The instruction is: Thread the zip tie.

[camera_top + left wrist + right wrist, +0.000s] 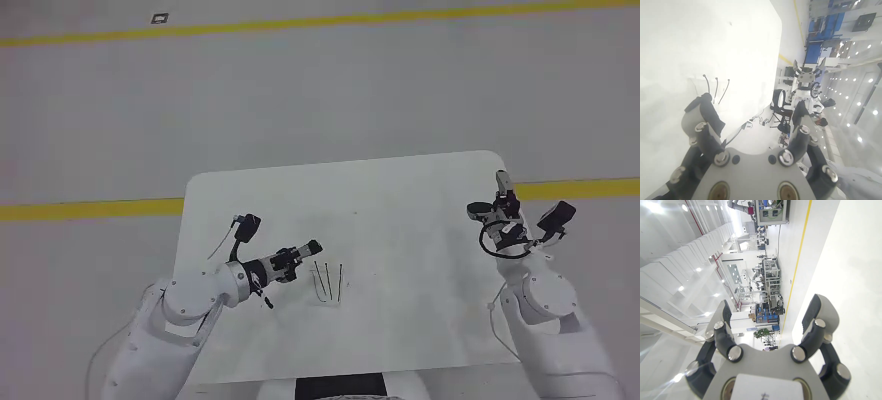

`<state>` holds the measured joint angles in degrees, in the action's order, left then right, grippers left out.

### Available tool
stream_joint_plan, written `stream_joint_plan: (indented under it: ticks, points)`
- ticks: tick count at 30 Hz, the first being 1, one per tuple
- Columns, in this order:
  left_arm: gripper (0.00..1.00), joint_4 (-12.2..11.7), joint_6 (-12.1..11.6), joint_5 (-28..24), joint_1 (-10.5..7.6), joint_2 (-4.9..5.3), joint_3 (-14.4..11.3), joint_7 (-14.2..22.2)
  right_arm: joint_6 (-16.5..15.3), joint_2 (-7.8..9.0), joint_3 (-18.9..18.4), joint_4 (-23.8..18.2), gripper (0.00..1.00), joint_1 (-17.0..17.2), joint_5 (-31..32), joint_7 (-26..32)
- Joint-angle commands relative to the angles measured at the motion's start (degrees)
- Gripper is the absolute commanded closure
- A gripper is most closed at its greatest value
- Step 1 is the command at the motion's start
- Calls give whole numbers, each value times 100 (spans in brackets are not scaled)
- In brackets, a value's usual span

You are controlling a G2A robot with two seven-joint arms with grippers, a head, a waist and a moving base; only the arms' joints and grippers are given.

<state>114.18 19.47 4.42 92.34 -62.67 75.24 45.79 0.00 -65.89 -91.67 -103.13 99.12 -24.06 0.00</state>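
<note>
Pretty sure this one's right at the start, nothing's been picked up yet. Three black zip ties lie loose and side by side on the white counter, around its front-middle, each with a little head at one end. The left gripper hovers just beside them with its jaws spread wide and nothing in them. In the left wrist view one finger overlaps the end of the nearest tie. The right gripper sits well apart at the counter's right edge, jaws wide and empty too, pointing off into the room.

My read: the step in hand is the first grab of a single tie. The next move needs the left jaws to close on one strap without dragging its neighbours along, and they're packed close. They also look thin and flat on the counter, so the pinch could be fiddly. After that I'd guess the right arm has to come over and help feed the tail through the head.
</note>
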Motion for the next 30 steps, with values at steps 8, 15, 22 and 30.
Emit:
stream_joint_plan:
  ticks: [8,15,22,30]
  points:
    - [0,3,1,-10,3,-1,5,-4,0,0,0,0,0,0,0,0]
    - [0,-150,1,478,-169,24,-237,190,0,0,0,0,0,0,0,0]
    - [0,-330,1,1013,-353,27,-557,635,0,0,0,0,0,0,0,0]
    - [0,-330,1,1013,-353,27,-557,635,0,0,0,0,0,0,0,0]
